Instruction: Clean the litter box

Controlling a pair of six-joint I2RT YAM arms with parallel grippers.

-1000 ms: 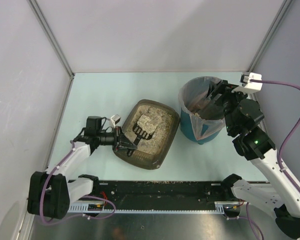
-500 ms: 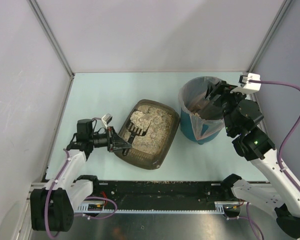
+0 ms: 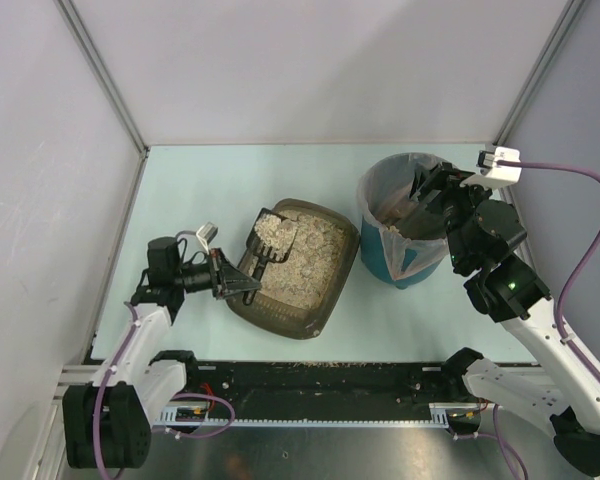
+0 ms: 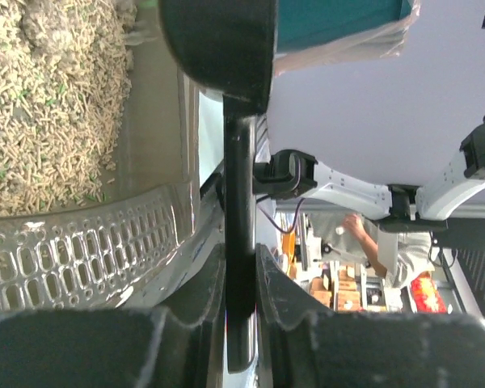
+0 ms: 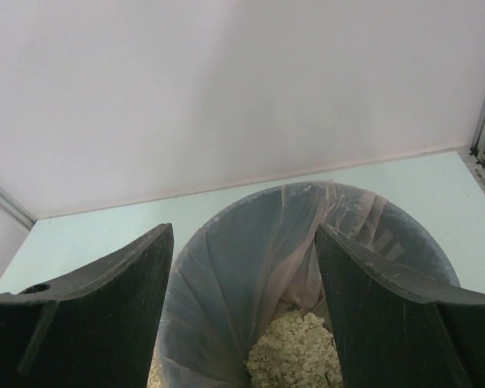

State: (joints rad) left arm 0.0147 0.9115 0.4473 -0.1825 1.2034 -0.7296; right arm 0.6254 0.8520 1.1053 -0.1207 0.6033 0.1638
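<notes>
- The litter box (image 3: 302, 325) lies on the pale counter (image 3: 190, 190), set at a slant, with beige pellet litter (image 3: 315, 260) spread across its floor.
- At the box's left rim, the left gripper (image 3: 242, 283) has its jaws clamped tight on the handle of the black slotted scoop (image 3: 270, 235).
- The scoop's head hangs over the box's far-left corner, and there's a heap of litter on it.
- From the left wrist view, the handle runs straight up between the jaws, with the box's brown wall and the pellets just to one side.
- Just to the right of the box, close but not quite touching it, stands the teal bin (image 3: 400, 268) with its clear bag liner (image 5: 250, 242).
- Pale clumps of litter (image 5: 295, 356) sit at the bottom of that bag.
- The right gripper (image 3: 432, 192) is above the bin's mouth, on the side away from the box, jaws spread wide apart.
- In the right wrist view the two dark fingers (image 5: 105, 283) frame the bin's rim. I can't tell whether either one touches the liner.
</notes>
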